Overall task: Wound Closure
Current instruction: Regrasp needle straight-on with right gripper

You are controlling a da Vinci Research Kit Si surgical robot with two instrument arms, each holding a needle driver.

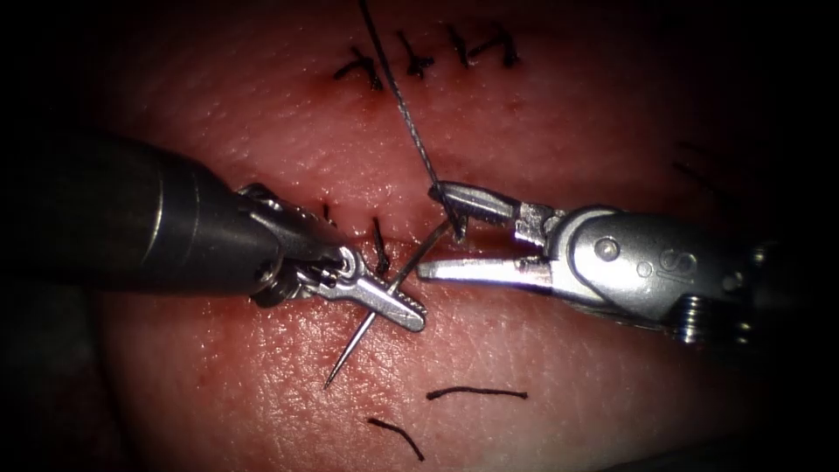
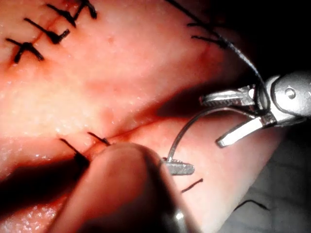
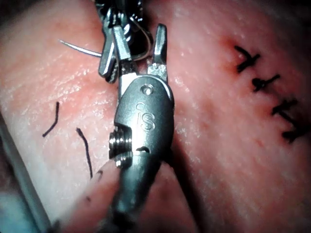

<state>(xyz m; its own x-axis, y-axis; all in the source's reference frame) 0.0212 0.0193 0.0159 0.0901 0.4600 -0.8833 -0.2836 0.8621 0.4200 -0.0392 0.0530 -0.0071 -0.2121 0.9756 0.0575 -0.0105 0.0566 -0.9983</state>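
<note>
My left tool [image 1: 418, 319] comes in from the left, its jaws shut on the curved needle [image 1: 350, 350] near the middle of its curve. The needle is free of the tissue [image 1: 542, 367] and lies over the cut [image 1: 489, 245], its point aimed down and to the left. Its tail end rises between the open jaws of my right tool [image 1: 428, 229], which hold nothing. The thread [image 1: 406, 114] runs from that tail up and out of the picture. The left wrist view shows the needle [image 2: 182, 131] arching from the left tool [image 2: 187, 168] to the right tool [image 2: 210, 122].
A row of finished stitches [image 1: 419, 57] crosses the tissue at the back. Two stitches [image 1: 380, 245] sit on the cut beside the left tool. Two cut thread ends [image 1: 476, 392] lie loose on the tissue in front.
</note>
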